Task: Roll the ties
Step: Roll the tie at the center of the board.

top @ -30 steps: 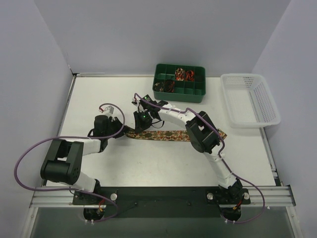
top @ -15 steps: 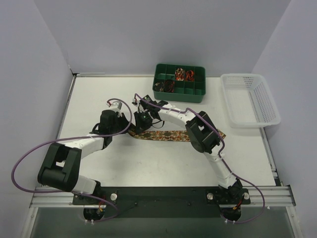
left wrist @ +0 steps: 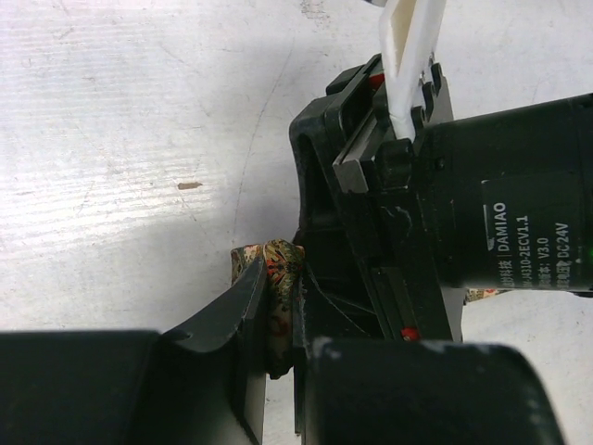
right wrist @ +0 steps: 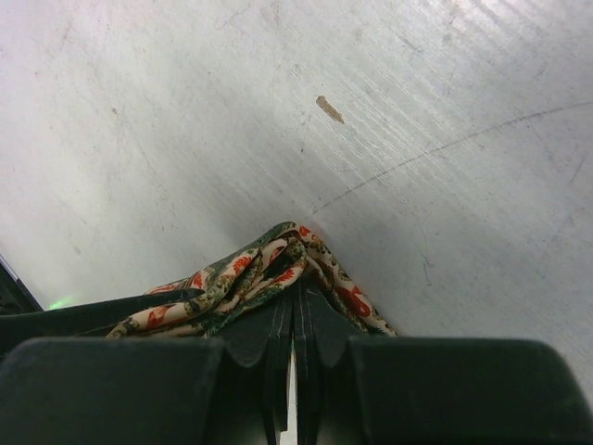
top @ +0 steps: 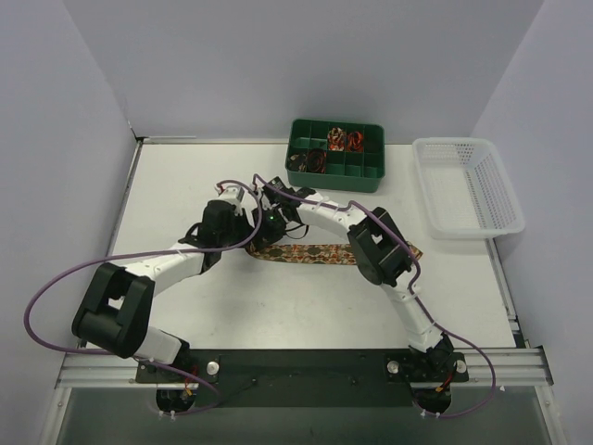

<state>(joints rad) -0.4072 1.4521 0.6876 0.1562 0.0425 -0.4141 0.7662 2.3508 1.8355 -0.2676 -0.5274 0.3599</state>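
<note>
On scuffed white table (top: 185,176), pale walls (top: 306,65) — tie (top: 315,252) apparently bunched

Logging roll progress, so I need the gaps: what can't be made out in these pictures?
- Top view: the tie's left end is covered by both wrists; its right stretch partly by the right arm's elbow.
- Right wrist view: the right gripper hides how many turns are folded.
- Left wrist view: the right gripper's body blocks the tie past the left gripper's pinch.
- Top view: coils in the green box are too small to count.
</note>
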